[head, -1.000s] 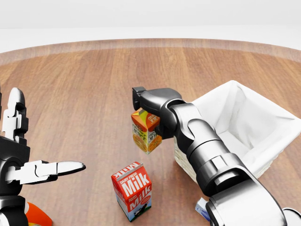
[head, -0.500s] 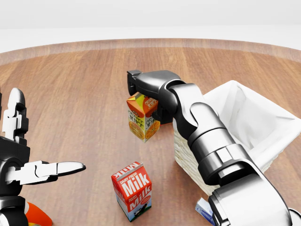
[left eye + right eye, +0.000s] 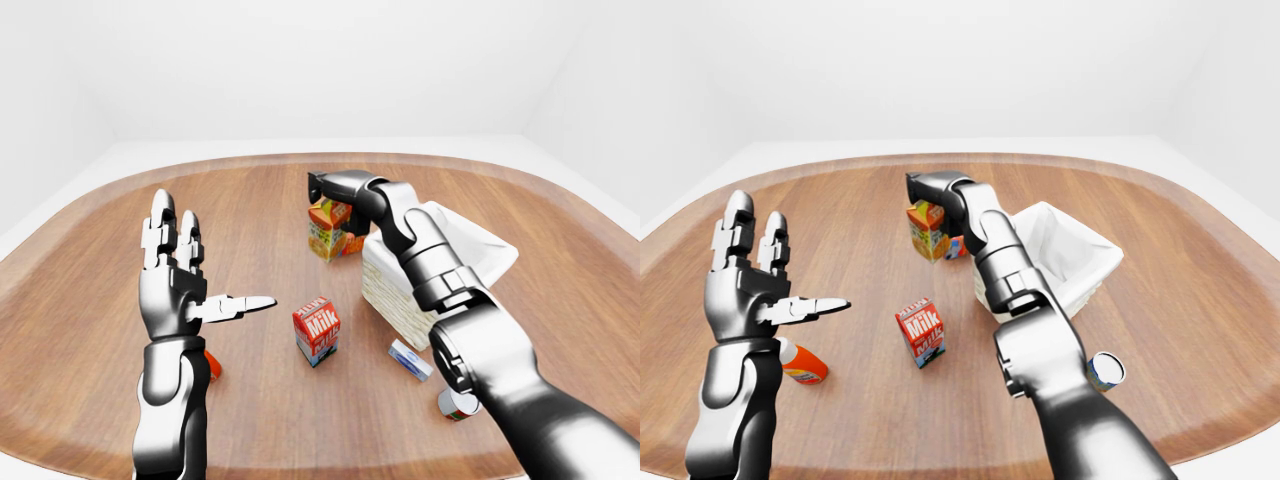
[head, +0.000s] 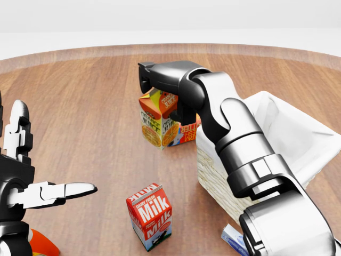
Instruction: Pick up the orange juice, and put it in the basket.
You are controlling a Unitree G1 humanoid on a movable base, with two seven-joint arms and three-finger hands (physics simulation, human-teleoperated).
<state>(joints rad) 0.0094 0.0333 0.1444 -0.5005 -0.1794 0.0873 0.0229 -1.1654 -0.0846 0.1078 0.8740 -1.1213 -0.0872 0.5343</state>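
Note:
My right hand (image 4: 164,96) is shut on the top of the orange juice carton (image 4: 152,126), an orange box with fruit pictures. In the head view it hangs tilted above the wooden table, just left of the basket (image 4: 210,173). The basket is wicker with a white cloth liner and stands at the right; my right forearm crosses its near-left corner. My left hand (image 3: 195,282) is raised at the left with fingers spread and nothing in it.
A red milk carton (image 4: 151,216) stands at the bottom centre of the head view. Another reddish carton (image 4: 188,128) sits behind the juice by the basket. An orange bottle (image 3: 805,366), a small blue-white box (image 3: 410,359) and a can (image 3: 1105,371) lie on the table's lower part.
My right hand has carried the orange juice carton upward and slightly left in the head view, turning it more upright. The left hand and the other things have stayed put.

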